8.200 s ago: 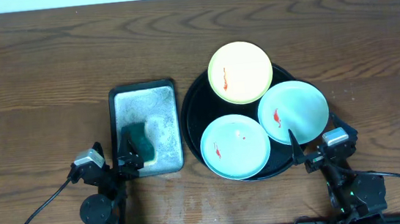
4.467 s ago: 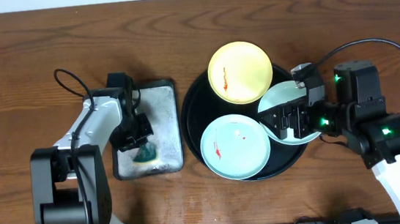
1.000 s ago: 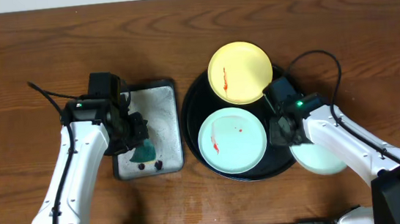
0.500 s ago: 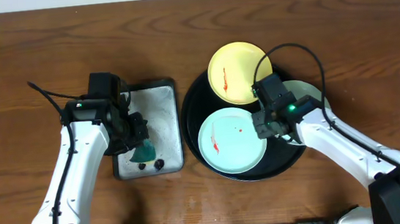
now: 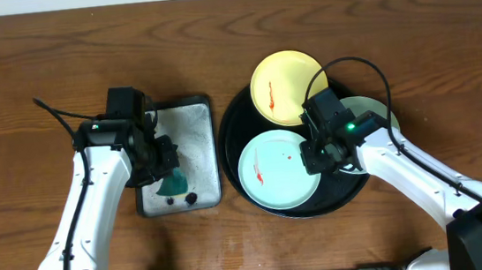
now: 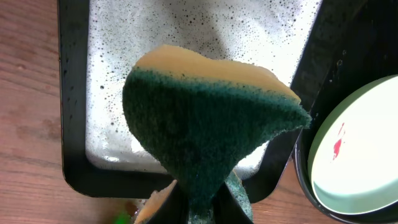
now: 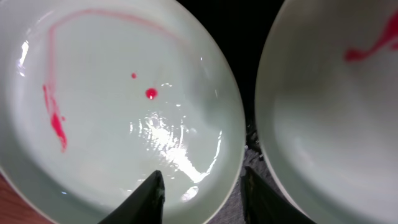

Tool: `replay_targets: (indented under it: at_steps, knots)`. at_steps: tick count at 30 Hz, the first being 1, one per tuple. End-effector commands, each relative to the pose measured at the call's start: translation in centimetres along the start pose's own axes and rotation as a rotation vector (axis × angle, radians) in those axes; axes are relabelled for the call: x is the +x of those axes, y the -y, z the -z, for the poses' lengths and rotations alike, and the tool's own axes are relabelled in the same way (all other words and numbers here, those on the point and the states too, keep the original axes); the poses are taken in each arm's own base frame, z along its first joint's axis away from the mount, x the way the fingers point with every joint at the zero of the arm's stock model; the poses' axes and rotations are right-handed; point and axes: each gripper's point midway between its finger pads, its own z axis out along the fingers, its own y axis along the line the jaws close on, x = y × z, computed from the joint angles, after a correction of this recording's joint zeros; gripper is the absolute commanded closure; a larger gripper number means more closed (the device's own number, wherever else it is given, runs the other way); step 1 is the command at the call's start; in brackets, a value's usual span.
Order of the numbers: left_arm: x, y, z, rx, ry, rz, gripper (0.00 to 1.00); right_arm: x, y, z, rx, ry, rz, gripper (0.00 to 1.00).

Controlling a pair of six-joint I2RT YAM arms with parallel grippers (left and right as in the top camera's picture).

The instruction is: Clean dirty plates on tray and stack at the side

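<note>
On the black tray (image 5: 237, 109) lie a pale yellow plate (image 5: 288, 86) at the back and an aqua plate (image 5: 276, 171) in front, both with red smears. A second aqua plate (image 5: 373, 109) rests over the tray's right rim, partly hidden by my right arm. My right gripper (image 5: 311, 156) is closing. In the right wrist view its fingers (image 7: 152, 196) straddle the right rim of the front aqua plate (image 7: 118, 106), with the other aqua plate (image 7: 329, 124) beside it. My left gripper (image 6: 208, 208) is shut on a green-and-yellow sponge (image 6: 205, 124).
A rectangular dark-rimmed tray (image 5: 195, 113) with soapy foam lies left of the black tray, and the sponge (image 5: 173, 186) hangs over its front part. The black tray's rim (image 6: 336, 43) nearly touches it. Bare wooden table surrounds both trays.
A second ago the second aqua plate was under my right arm, off the tray's front right. Now it lies at the tray's right rim. My right gripper has partly closed and moved left. The left arm has not moved.
</note>
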Motion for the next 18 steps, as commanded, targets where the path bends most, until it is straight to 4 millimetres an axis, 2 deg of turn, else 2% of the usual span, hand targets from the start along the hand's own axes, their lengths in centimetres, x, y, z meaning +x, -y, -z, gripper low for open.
replay_targets:
  at_steps: [1,5,9,15,18]
  knots:
    - [-0.4,0.5,0.5,0.019,0.013,-0.023,0.92,0.5,-0.2,-0.6,0.006,-0.039,-0.119,0.64]
    - [-0.3,0.5,0.5,0.017,0.01,-0.022,0.92,2.1,1.2,-2.2,0.093,-0.117,-0.199,0.65]
    - [-0.3,0.5,0.5,0.018,0.011,-0.022,0.92,2.1,1.5,-3.5,0.101,-0.135,-0.212,0.67]
    - [-0.3,0.5,0.5,0.018,0.011,-0.023,0.93,-0.5,2.0,-4.3,0.126,-0.029,-0.205,0.8]
    - [-0.3,0.5,0.5,0.018,0.011,-0.022,0.93,-1.5,2.5,-4.3,0.158,0.023,-0.228,0.99]
